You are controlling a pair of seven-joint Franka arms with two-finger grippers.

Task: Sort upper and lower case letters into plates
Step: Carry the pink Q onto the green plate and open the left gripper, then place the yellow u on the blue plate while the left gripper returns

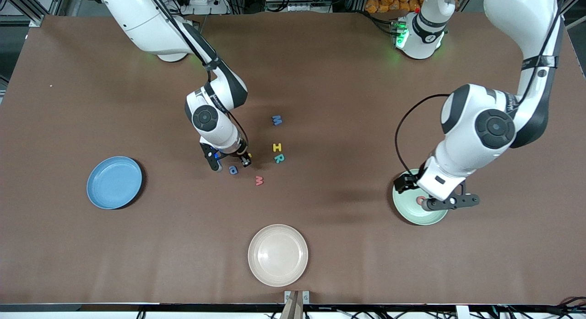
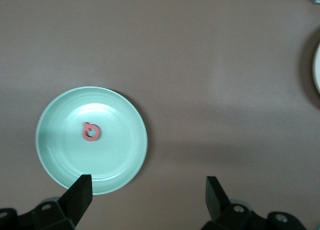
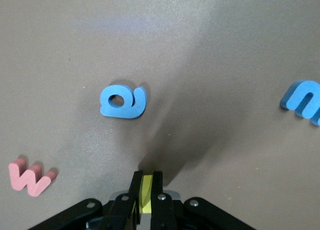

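On the brown worktop [image 1: 320, 72] the blue plate [image 1: 114, 182] lies toward the right arm's end, holding nothing visible. At its 3 o'clock the right pincer [image 1: 231, 164] is down at the worktop among the loose letters, its fingers together and clamped on a small yellow letter [image 3: 146, 194], seen edge-on in the right wrist view, so its shape cannot be told. A blue letter "a" [image 1: 233, 170] lies flat just beside that pincer. At the 4 o'clock of the "a" lies a red "w" [image 1: 259, 180]. At 1 o'clock from the "w" sits a teal "R" [image 1: 279, 158], with a yellow "H" [image 1: 277, 147] just beside it, farther from the front camera. Farther still lies a blue "M" [image 1: 276, 120], apart from the others.

The cream plate [image 1: 278, 254] rests nearest the front camera, at 6 o'clock from the letters, with nothing in it.

Toward the left arm's end lies the green plate [image 1: 405, 208], with one red letter [image 2: 91, 131] flat near its middle, a rounded lower-case form. The left pincer [image 1: 451, 202] hangs above that plate's edge, fingers [image 2: 80, 192] wide apart and holding nothing.
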